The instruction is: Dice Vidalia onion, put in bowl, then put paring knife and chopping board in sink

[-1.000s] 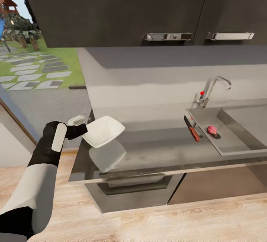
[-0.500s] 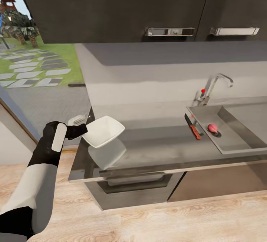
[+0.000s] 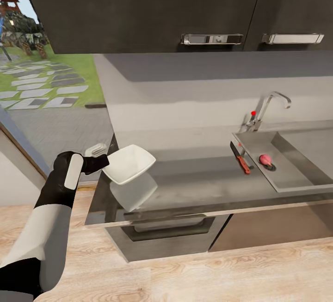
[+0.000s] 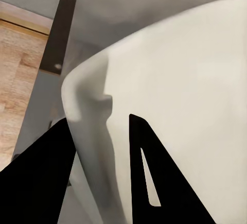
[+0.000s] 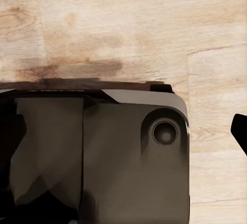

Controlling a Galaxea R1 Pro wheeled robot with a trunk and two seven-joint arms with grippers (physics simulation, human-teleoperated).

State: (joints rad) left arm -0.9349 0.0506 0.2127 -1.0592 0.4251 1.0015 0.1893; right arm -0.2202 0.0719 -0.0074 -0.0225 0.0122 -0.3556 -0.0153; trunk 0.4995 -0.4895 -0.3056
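Kitchen: dark matte cabinets overhead, grey wall, pale wood floor, glass door at the left giving onto a garden.

Bowl (image 3: 129, 164): white, glossy, squarish with rounded corners, shallow. Held tilted above the left end of the grey surface (image 3: 194, 186), its reflection directly below. Likely rigid and light, but slick glaze and breakable if dropped; the rim is the obvious hold. Left gripper (image 3: 102, 162) has its jaws closed on the near rim, one finger (image 4: 149, 177) inside the wall, the other outside.

Further right, paring knife (image 3: 240, 157), red handle, dark blade, lies on the sink (image 3: 296, 179) edge. Vidalia onion (image 3: 264, 159), small, pinkish-red, sits in the basin by the drain.

Right jaws: cannot tell; that wrist looks down at floor and the robot's base.
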